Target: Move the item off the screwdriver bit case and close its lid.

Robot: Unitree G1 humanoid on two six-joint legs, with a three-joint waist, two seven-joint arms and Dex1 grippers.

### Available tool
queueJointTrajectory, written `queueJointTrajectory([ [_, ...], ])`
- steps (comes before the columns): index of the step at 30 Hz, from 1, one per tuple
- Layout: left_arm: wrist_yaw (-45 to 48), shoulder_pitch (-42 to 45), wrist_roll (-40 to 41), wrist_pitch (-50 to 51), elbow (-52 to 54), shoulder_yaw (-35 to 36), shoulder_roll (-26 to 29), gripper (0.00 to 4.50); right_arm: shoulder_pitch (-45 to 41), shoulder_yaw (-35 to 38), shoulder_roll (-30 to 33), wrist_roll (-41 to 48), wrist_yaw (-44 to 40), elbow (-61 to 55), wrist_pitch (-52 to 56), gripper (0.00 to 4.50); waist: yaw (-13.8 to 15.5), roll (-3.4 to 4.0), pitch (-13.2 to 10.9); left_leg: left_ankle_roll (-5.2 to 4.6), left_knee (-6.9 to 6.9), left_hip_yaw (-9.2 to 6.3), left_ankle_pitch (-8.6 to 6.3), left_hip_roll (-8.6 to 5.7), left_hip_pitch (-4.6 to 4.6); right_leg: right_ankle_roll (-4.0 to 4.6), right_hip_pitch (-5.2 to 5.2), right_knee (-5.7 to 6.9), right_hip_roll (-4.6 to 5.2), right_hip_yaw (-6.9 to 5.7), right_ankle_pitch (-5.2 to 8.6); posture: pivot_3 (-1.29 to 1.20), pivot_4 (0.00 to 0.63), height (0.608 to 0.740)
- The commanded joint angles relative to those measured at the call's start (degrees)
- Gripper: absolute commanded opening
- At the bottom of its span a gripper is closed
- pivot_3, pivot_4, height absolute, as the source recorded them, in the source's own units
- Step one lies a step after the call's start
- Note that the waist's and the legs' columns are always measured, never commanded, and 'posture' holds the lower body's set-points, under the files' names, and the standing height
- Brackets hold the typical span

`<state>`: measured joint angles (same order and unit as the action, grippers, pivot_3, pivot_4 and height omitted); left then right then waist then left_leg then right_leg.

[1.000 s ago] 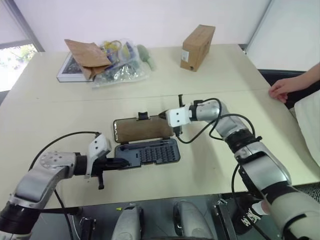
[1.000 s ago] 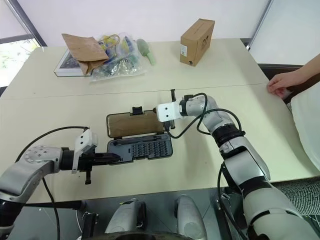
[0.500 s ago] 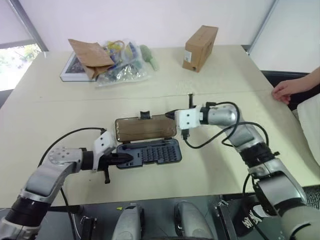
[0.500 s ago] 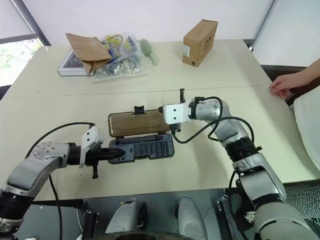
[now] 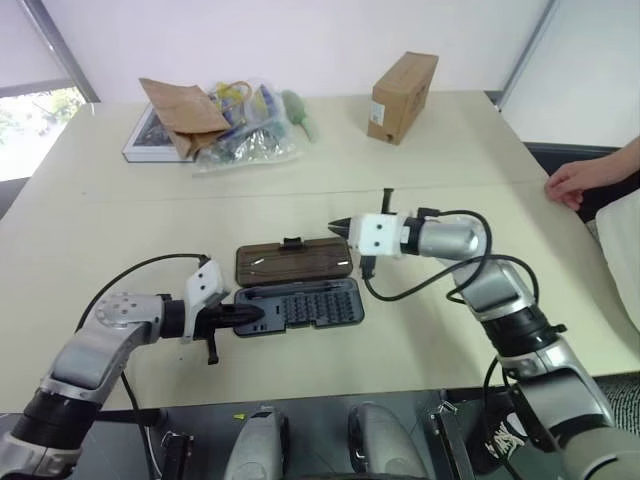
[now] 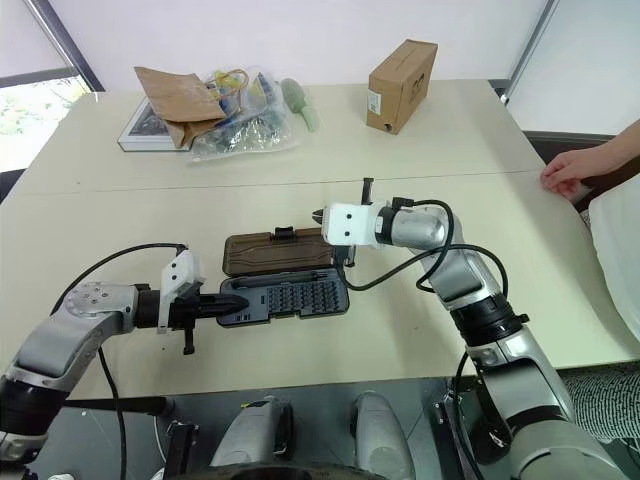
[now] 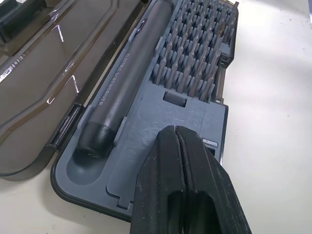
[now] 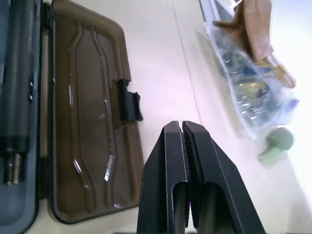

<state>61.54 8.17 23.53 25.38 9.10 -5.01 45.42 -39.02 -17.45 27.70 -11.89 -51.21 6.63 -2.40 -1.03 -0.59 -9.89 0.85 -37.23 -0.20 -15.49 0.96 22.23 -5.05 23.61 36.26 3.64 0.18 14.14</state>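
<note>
Left eye view, case: flat slate-grey plastic screwdriver bit case (image 5: 300, 306) is lying open, its tray end touching the left pincer (image 5: 250, 317).
Lid: brown ribbed lid (image 5: 293, 264) is lying just beside the right pincer (image 5: 338, 226).
Pincers: both are pressing fingers together, gripping nothing.
Item: pale sliver cannot be made out.
Risk: closing may be trapping it; the case may be sliding.

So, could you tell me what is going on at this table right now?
A two-armed robot is working on an open screwdriver bit case on the table. Its left gripper, shut, rests on the grey tray's left end, beside the driver handle. Its right gripper, also shut and empty, hovers by the right end of the lid, which lies open and flat. A person's hand rests at the table's far right edge.
</note>
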Motion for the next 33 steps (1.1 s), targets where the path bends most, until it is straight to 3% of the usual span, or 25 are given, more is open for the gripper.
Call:
queueJointTrajectory([
  [1, -1.5, -0.7, -2.8, 0.8, -3.1, -0.7, 0.0, 0.00, -3.3, -0.3, -1.6, 1.6, -1.0, 4.7, -0.2, 0.99, 0.0, 0.00, 0.0, 0.00, 0.00, 0.00, 0.00, 0.00, 0.00, 0.00, -0.02, 0.00, 0.00, -0.01, 0.00, 0.00, 0.150, 0.740],
  [7, -2.8, -2.8, -2.5, 1.0, -1.6, 0.2, -0.6, 0.00, -9.1, -1.9, -4.0, 1.3, -2.4, 16.4, -4.0, 4.07, 0.0, 0.01, 0.0, 0.00, 0.00, 0.00, 0.00, 0.00, -0.01, -0.02, -0.03, 0.00, 0.01, -0.01, -0.01, 0.00, 0.150, 0.740],
  [19, -5.2, -5.6, -2.6, 1.0, 0.7, 1.0, -1.9, 0.00, -20.4, -1.8, -9.1, 1.9, -6.7, 42.4, -8.8, 4.07, -0.1, 0.02, 0.0, 0.00, 0.02, -0.01, 0.00, 0.01, -0.07, -0.01, -0.06, 0.00, 0.02, 0.00, -0.02, 0.00, 0.150, 0.740],
  [30, -6.8, -5.8, -2.4, 2.1, 3.3, 1.0, -2.5, 0.00, -26.2, -1.9, -10.5, -0.3, -9.4, 57.8, -11.2, 4.07, -0.1, 0.06, 0.0, 0.01, 0.02, -0.02, 0.00, 0.01, -0.07, -0.01, -0.07, 0.00, 0.06, 0.00, -0.02, 0.00, 0.150, 0.740],
  [33, -7.3, -5.5, -2.3, 2.3, 3.8, 0.9, -2.7, 0.00, -26.9, -2.2, -10.2, -1.6, -8.6, 60.7, -11.8, 3.23, -0.1, 0.06, 0.0, 0.01, 0.03, -0.03, 0.00, 0.01, -0.07, 0.00, -0.07, 0.00, 0.07, 0.00, -0.02, 0.00, 0.150, 0.740],
])
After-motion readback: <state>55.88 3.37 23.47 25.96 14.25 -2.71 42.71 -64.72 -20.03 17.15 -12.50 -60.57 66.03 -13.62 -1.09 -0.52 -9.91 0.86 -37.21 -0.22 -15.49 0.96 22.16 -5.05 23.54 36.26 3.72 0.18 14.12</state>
